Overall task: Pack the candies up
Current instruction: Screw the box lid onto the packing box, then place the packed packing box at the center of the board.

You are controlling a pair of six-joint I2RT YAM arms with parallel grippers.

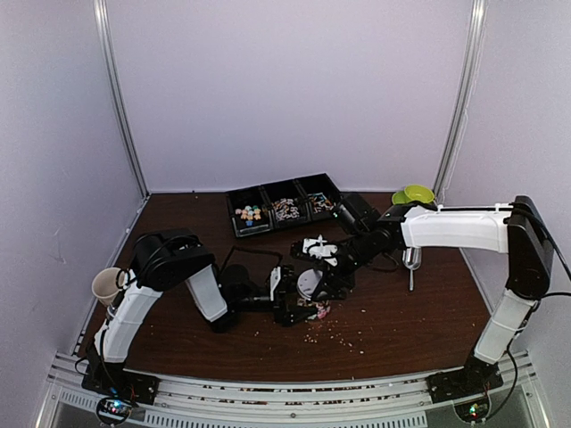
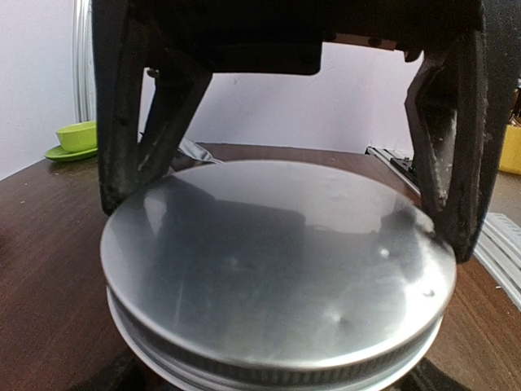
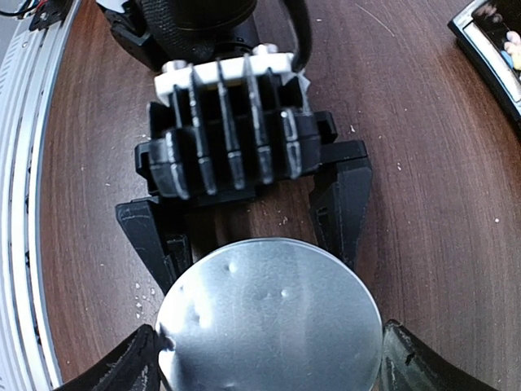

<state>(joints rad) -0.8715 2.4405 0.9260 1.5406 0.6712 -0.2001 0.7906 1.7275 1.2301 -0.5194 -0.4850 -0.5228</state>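
Two robot arms meet at mid-table over a round silver lid (image 2: 277,261). The left gripper (image 2: 281,220) is spread wide, with its two black fingers around the jar below the lid, holding it. The right gripper (image 3: 269,362) reaches in from the opposite side. It is also spread wide, with one finger at each side of the same lid, but whether they touch it cannot be told.

Pale crumbs (image 1: 343,337) lie scattered on the dark brown wooden table (image 1: 410,312), nearer than the lid. Some candies are in the jar under the lid; others sit well beyond both grippers in a black three-compartment tray (image 1: 254,234) near the back wall, with pastel pieces in its left compartment.

A paper cup (image 1: 107,285) stands at the left edge and a green bowl (image 1: 417,193) in the far right corner. Plain pale walls (image 1: 294,89) enclose the table.
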